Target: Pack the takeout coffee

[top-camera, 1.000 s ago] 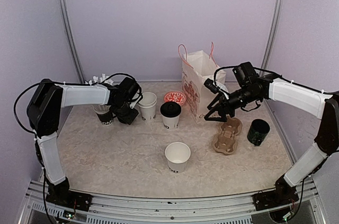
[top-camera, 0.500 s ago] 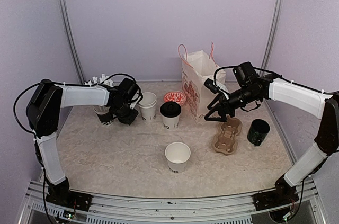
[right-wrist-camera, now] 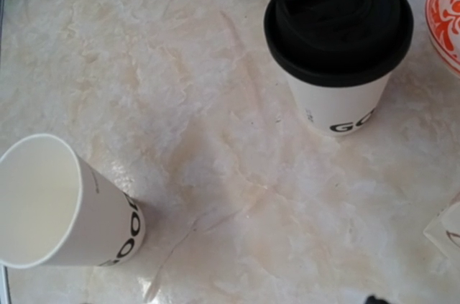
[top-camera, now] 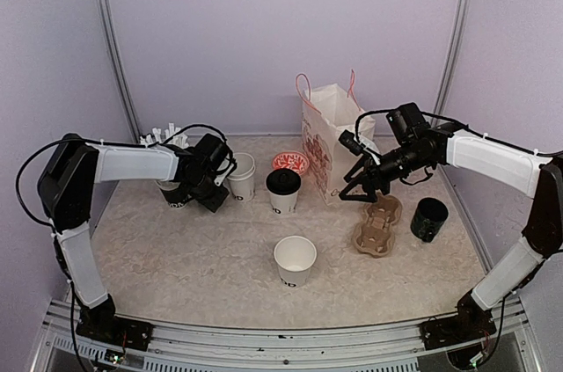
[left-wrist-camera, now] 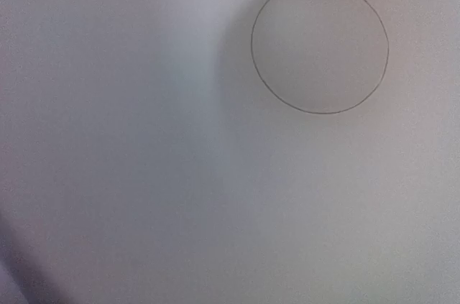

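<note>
Lidded cup (top-camera: 283,189) stands between left end effector (top-camera: 227,186), grip unclear, and right end effector (top-camera: 355,194), apart

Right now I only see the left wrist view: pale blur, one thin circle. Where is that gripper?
Observer: From above, the left gripper sits at the back left beside an open white paper cup; whether it grips, I cannot tell.
Operator: Any cup lidded?
Observer: One lidded cup, black lid, stands upright just right of the open one.
Operator: The right arm?
Observer: The right gripper hangs open above the cardboard cup carrier, beside the paper bag.
</note>
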Controlling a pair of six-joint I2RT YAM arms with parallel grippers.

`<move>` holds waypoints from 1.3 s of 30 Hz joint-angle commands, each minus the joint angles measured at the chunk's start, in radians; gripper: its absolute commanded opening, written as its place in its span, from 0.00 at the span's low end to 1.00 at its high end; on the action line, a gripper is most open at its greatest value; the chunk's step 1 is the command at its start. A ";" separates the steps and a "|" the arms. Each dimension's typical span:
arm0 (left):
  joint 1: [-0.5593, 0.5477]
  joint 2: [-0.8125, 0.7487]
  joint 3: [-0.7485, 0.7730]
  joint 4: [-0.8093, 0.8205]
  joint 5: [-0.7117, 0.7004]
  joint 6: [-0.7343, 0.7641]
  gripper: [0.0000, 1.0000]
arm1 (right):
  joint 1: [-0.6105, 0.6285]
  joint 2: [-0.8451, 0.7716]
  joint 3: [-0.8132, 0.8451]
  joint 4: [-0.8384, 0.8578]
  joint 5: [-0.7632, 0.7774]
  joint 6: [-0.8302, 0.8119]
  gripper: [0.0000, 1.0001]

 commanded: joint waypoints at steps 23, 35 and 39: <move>-0.017 0.051 0.181 0.166 0.094 -0.108 0.23 | -0.002 -0.027 -0.022 0.014 -0.012 -0.002 0.79; 0.009 0.182 0.310 0.167 0.093 -0.113 0.27 | -0.004 -0.056 -0.043 0.015 0.009 -0.008 0.79; -0.003 0.099 0.257 0.071 0.049 -0.142 0.34 | -0.004 -0.070 -0.052 0.014 0.016 -0.009 0.80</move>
